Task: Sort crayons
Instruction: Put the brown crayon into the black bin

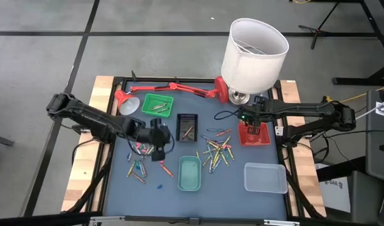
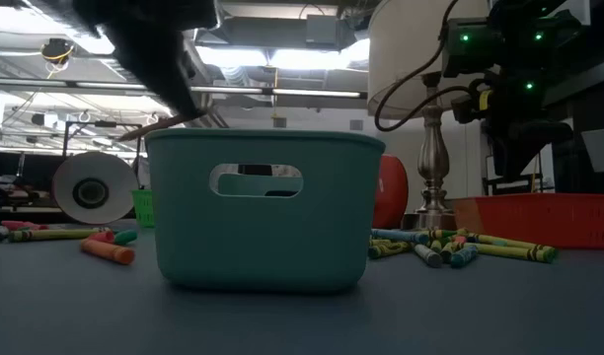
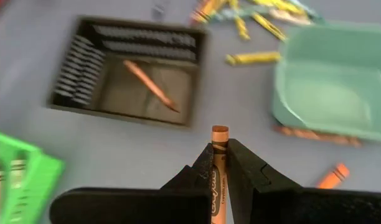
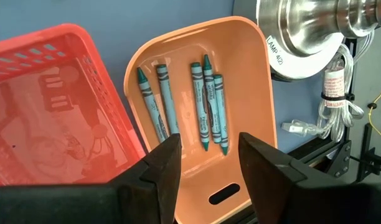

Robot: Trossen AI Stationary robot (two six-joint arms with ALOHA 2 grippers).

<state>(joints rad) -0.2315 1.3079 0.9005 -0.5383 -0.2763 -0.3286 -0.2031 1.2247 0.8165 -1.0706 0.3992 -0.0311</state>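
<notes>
The blue tabletop is seen from above, framed in black. A white lampshade on a silver base stands at the far right corner, and a red desk lamp lies along the far edge. Trays are spread around: a clear one near right, a teal one near centre, a green one far left, a black one at centre with one orange-brown crayon inside, and a red one under the right arm.

The left claw is held over the tabletop left of the black and teal trays, clamped on an orange crayon (its tip pokes out past the fingers). The right claw is part open, nothing in it, hung over a peach tray beside the red tray; five blue-green crayons lie in the peach tray.

Loose crayons are scattered in two groups: a pile right of the teal tray and a looser bunch left of it.
</notes>
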